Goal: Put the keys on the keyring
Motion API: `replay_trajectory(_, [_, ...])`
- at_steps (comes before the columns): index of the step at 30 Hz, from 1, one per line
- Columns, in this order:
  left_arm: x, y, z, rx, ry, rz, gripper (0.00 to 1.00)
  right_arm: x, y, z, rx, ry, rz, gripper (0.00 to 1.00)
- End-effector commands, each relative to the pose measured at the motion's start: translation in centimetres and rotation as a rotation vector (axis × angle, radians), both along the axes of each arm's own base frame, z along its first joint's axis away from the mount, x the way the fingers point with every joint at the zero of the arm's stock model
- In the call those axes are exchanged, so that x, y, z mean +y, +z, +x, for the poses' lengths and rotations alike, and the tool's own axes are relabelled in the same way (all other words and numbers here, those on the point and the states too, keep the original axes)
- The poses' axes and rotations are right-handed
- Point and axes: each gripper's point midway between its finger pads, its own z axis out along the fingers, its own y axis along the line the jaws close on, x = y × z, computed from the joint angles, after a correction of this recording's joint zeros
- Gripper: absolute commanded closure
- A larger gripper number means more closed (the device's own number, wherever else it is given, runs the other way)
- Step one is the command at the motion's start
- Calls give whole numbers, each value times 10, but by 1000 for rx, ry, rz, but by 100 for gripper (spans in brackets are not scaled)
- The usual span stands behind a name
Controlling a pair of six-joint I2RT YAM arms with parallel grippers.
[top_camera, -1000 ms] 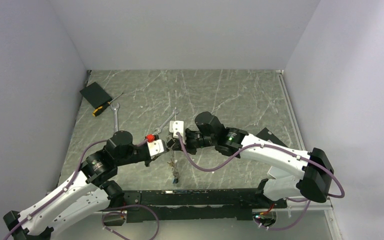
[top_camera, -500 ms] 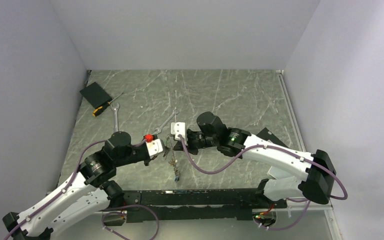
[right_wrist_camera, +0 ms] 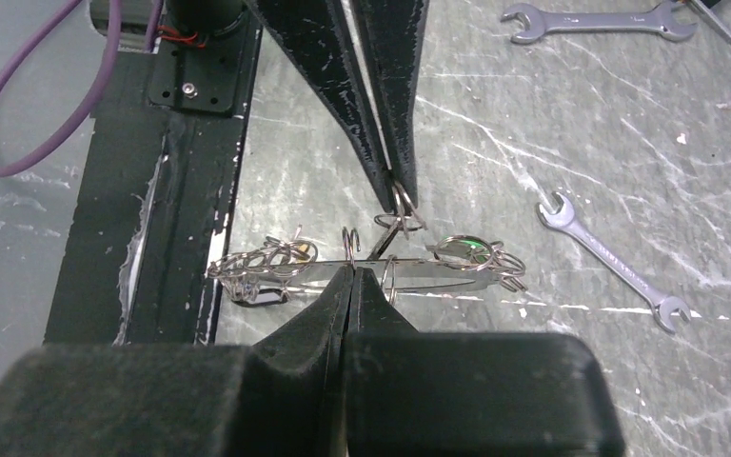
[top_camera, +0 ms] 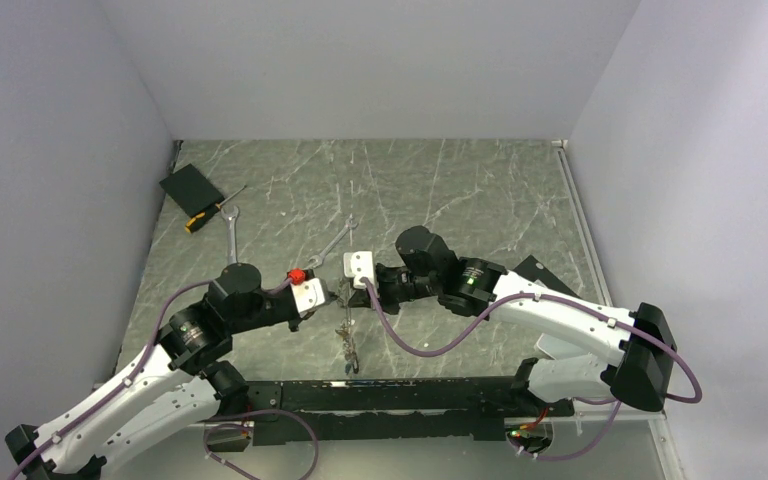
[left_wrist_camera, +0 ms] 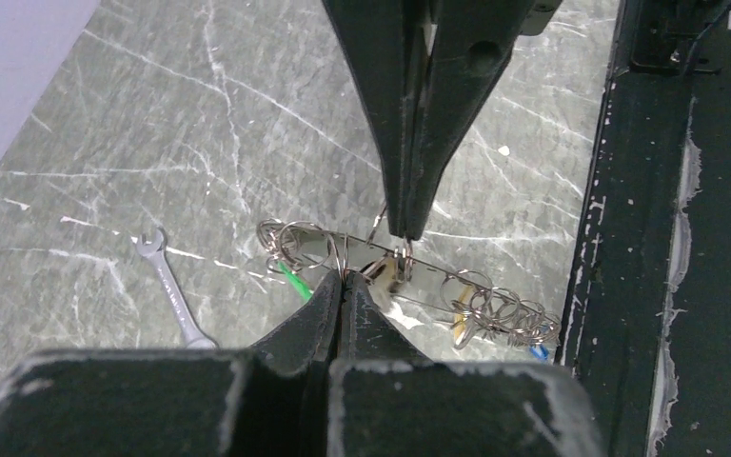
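Note:
The keyring [top_camera: 346, 335], a thin silvery loop carrying many small rings, hangs above the table between both grippers. My left gripper [top_camera: 332, 292] is shut on one of its rings; in the left wrist view the tips [left_wrist_camera: 345, 279] pinch the wire. My right gripper [top_camera: 349, 286] is shut on the keyring too, its tips [right_wrist_camera: 350, 270] closed on the wire. In the left wrist view the keyring [left_wrist_camera: 504, 309] carries a green key [left_wrist_camera: 293, 281], a yellow key [left_wrist_camera: 462, 322] and a blue key [left_wrist_camera: 539, 352]. The green key also shows in the right wrist view [right_wrist_camera: 466, 249].
Two silver spanners [top_camera: 232, 230] [top_camera: 335, 242] lie on the marbled table [top_camera: 460, 190] behind the grippers. A black pad [top_camera: 190, 185] and a yellow-handled screwdriver [top_camera: 208, 213] lie at the far left. The black base rail [top_camera: 390, 395] runs along the near edge.
The right gripper has shifted slightly right and nearer. The left gripper has barely moved. The dangling part of the keyring has swung a little and hangs lower. Both stay shut.

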Motion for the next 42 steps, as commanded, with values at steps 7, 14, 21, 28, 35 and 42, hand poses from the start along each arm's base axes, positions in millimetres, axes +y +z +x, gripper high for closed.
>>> replay_trajectory(7, [-10,6,-12,10,-79,-47,100,14,42,20,-99,-66,128,100])
replay_trajectory(14, [-10,2,-13,25,-79,-43,100,16,48,22,-105,-68,141,100])
replay_trajectory(21, [-7,3,-9,10,-53,-38,100,13,45,17,-102,-47,135,100])
replay_trajectory(28, [-9,2,-11,13,-72,-43,100,16,48,17,-85,-47,150,100])
replay_trajectory(35, [-10,2,-13,20,-79,-45,100,20,53,17,-78,-46,164,100])
replay_trajectory(42, [-11,0,-14,31,-86,-44,100,22,53,17,-73,-44,164,100])
